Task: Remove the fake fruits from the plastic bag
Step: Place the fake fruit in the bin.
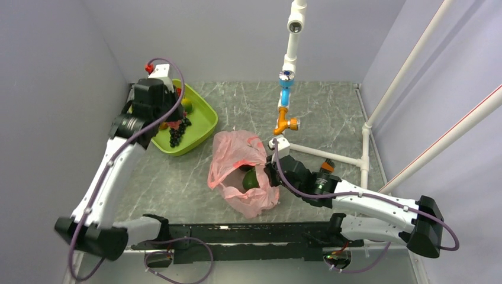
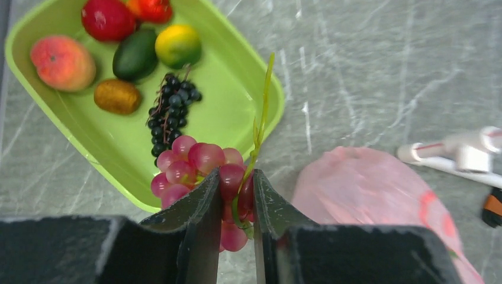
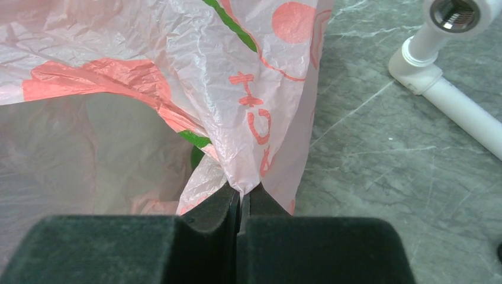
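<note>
Nearest the arm bases, the right gripper [image 3: 240, 195] has its 2 dark fingers pressed together on a pinch of the thin, crinkly, translucent pink plastic bag [image 3: 237, 89], gripping the film at the edge of the bag's mouth. The bag [image 1: 237, 151] lies crumpled on the grey marbled table [image 1: 177, 183] about mid-way across, its mouth gaping up and toward the front edge of the table. A dark rounded thing [image 1: 251, 177] sits inside the opening, and its kind cannot be told. Just beyond the bag, a white plastic pipe frame [image 1: 322, 154] rests on the table. Farther back on the left, the left gripper [image 2: 237, 177] is clamped on a pinkish-red plastic grape bunch [image 2: 189, 165], with a thin green stem [image 2: 260, 112] rising between the 2 fingers. The bunch hangs over the near rim of a lime-green rectangular plastic tray [image 2: 248, 65]; whether it touches the tray cannot be told. In the tray lie a dark purple-black grape bunch [image 2: 171, 109], a brown-orange oval fruit [image 2: 117, 96], a dark green avocado [image 2: 136, 54], a peach [image 2: 62, 62], a yellow-green lime [image 2: 177, 45] and, farthest, 2 red fruits [image 2: 108, 19].
</note>
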Controlling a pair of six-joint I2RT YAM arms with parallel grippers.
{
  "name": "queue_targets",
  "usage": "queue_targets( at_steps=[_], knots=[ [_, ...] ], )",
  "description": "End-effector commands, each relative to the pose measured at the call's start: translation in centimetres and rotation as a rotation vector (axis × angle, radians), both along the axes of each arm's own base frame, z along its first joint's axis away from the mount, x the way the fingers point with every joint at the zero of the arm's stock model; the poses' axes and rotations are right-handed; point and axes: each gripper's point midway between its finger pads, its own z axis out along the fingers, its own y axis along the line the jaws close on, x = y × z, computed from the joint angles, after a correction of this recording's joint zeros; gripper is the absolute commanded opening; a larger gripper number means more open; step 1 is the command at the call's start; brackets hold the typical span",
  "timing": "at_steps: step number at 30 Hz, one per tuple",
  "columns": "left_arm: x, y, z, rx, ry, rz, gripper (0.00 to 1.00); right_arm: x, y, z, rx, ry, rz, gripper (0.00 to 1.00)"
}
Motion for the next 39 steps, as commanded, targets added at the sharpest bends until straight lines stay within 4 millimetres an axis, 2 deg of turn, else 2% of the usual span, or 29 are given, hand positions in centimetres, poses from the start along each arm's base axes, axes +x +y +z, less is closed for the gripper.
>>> queue_targets(
  at_steps=[1, 3, 5, 7, 9, 10, 13, 15, 17, 21, 23, 25, 28, 30, 33, 36, 39],
  knots=[
    [4.7, 1.3, -3.3, -0.062, 0.068, -0.018, 0.00, 0.3, -0.9, 1.5, 0.003, -0.037, -0.019, 0.00],
    [6.3, 1.3, -6.2, -0.074, 0.126, -0.031, 0.00, 0.3, -0.8, 1.7, 0.006, -0.037, -0.017, 0.00],
    [7.0, 0.4, -8.7, -0.088, 0.166, -0.099, 0.00, 0.2, -0.7, 1.9, 0.009, -0.034, -0.012, 0.00],
    [7.0, -0.7, -10.4, -0.143, 0.196, -0.165, 0.00, 0.2, -0.5, 2.1, 0.014, -0.032, -0.003, 0.00],
    [7.3, -1.5, -11.1, -0.183, 0.192, -0.195, 0.00, 0.1, -0.1, 2.2, 0.020, -0.027, 0.011, 0.00],
    [7.6, -1.4, -11.5, -0.176, 0.199, -0.191, 0.03, 0.0, 0.1, 2.3, 0.024, -0.026, 0.020, 0.00],
    [8.7, 0.5, -12.9, -0.104, 0.239, -0.106, 0.21, 0.0, 0.7, 2.0, 0.023, -0.019, 0.041, 0.00],
    [9.2, 1.6, -13.8, -0.093, 0.258, -0.076, 0.27, 0.1, 1.1, 2.0, 0.025, -0.015, 0.047, 0.00],
    [9.6, 2.3, -14.1, -0.092, 0.259, -0.061, 0.33, 0.1, 1.5, 2.0, 0.029, -0.009, 0.056, 0.00],
    [9.5, 2.4, -14.8, -0.092, 0.279, -0.072, 0.62, -0.1, 2.2, 2.1, 0.041, 0.003, 0.079, 0.00],
    [9.2, 2.4, -14.3, -0.096, 0.263, -0.072, 0.67, -0.1, 2.3, 2.0, 0.029, 0.011, 0.083, 0.00],
    [8.8, 2.6, -13.6, -0.090, 0.239, -0.068, 0.81, -0.1, 2.3, 1.8, 0.006, 0.018, 0.085, 0.00],
    [7.5, 3.2, -12.4, -0.061, 0.197, -0.055, 0.84, 0.0, 2.2, 1.8, -0.033, 0.031, 0.086, 0.02],
    [6.3, 2.9, -10.9, -0.052, 0.139, -0.077, 0.84, 0.2, 2.2, 2.3, -0.055, 0.038, 0.076, 0.22],
    [3.6, 0.6, -7.9, -0.060, 0.046, -0.188, 0.84, 0.2, 1.8, 2.6, -0.098, 0.063, 0.051, 0.48],
    [-1.7, -3.9, -5.0, -0.246, 0.026, -0.408, 0.83, -0.3, 1.4, 3.5, -0.103, 0.082, 0.046, 0.75],
    [-7.5, -7.1, -3.1, -0.413, -0.022, -0.573, 0.83, -2.0, 1.9, 4.9, -0.051, 0.107, 0.104, 0.91]
  ],
)
